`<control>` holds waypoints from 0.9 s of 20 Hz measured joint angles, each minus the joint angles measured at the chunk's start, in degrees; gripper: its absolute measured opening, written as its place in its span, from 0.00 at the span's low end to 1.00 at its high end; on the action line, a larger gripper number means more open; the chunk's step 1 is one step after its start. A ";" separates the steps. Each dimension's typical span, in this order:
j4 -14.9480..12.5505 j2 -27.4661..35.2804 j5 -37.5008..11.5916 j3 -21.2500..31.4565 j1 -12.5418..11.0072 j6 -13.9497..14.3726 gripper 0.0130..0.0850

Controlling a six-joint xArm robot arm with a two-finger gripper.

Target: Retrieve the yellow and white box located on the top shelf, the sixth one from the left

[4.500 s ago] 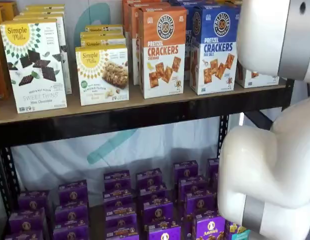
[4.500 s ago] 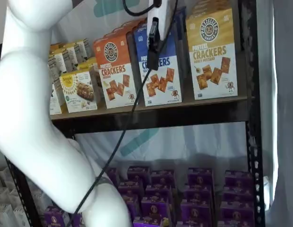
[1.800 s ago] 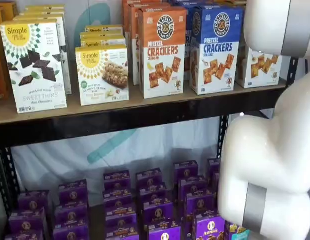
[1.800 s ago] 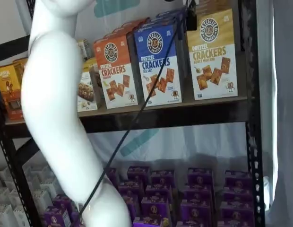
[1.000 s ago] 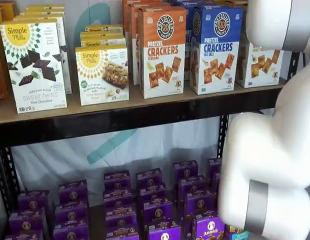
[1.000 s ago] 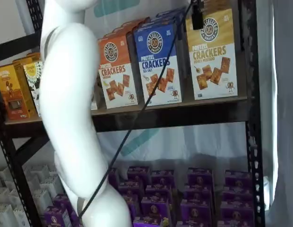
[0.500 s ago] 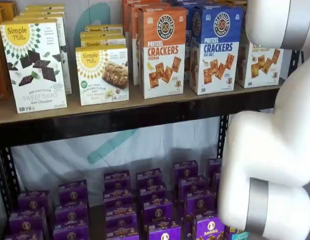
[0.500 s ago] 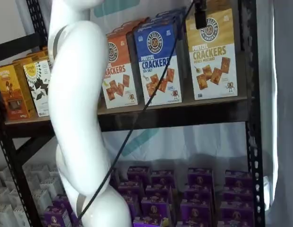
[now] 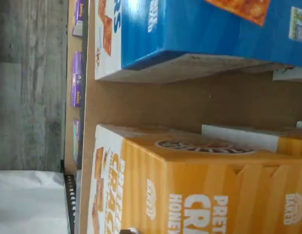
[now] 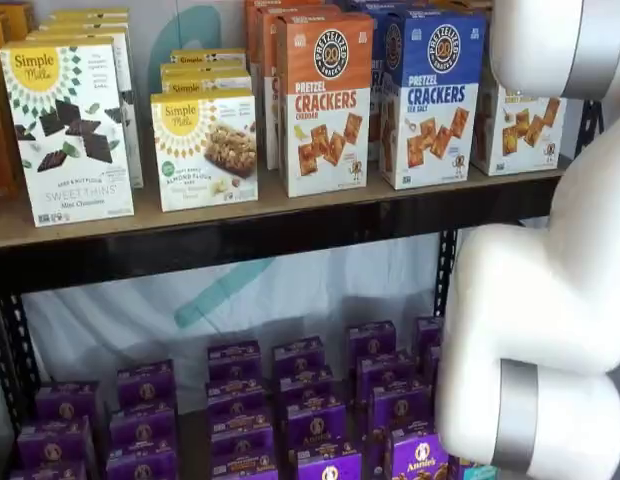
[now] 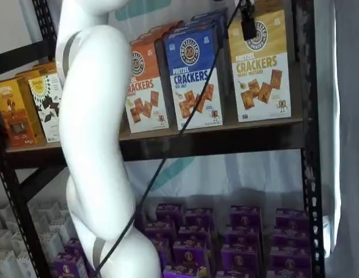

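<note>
The yellow and white box (image 11: 260,69) stands at the right end of the top shelf (image 11: 226,132), upright, with a round dark logo and brown crackers on its white lower part. In a shelf view (image 10: 517,125) only its lower part shows behind my white arm. In the wrist view the box (image 9: 199,190) fills the near part, with the shelf board (image 9: 190,100) between it and the blue box (image 9: 190,29). My gripper (image 11: 248,24) shows only as a black finger with a cable at the view's top edge, in front of the box's upper left corner. No gap between fingers shows.
A blue-topped box (image 11: 194,78) and an orange-topped box (image 11: 146,87) stand left of the yellow one. Simple Mills boxes (image 10: 70,130) are further left. Purple boxes (image 10: 310,410) fill the lower level. A black rack post (image 11: 307,116) is right of the yellow box. My arm (image 11: 95,133) covers the shelf's left-middle.
The black finger has moved right from in front of the blue box to the yellow box's upper left corner. The arm's white links have shifted right in the shelf view.
</note>
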 joint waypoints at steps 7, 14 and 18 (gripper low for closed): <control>-3.02 0.63 1.58 -0.88 1.63 1.10 1.00; -6.10 2.80 7.10 -5.13 2.48 1.55 1.00; -7.33 4.46 10.75 -8.15 2.90 1.79 1.00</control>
